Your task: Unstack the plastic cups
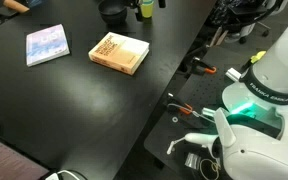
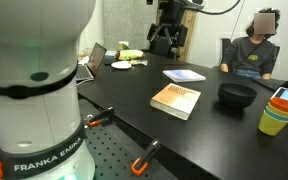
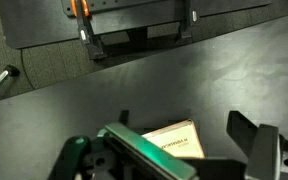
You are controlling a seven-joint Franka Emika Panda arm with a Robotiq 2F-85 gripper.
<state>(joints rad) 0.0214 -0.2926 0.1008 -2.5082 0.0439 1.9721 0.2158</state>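
The plastic cups [image 2: 277, 112] stand as one stack at the far right of the black table: yellow-green at the bottom, blue above it, orange on top. In an exterior view the stack [image 1: 145, 9] is at the table's far edge, cut off by the frame. My gripper [image 3: 182, 128] shows in the wrist view. Its fingers are wide apart and empty, high above the table and over the tan book [image 3: 174, 140]. The cups are out of the wrist view.
A tan book [image 2: 176, 100] and a blue book [image 2: 184, 75] lie mid-table. A dark bowl [image 2: 237, 95] sits beside the cups. A person [image 2: 259, 45] sits behind the table. Orange clamps [image 2: 144, 158] grip the table's near edge. A laptop [image 2: 92, 62] stands at the far end.
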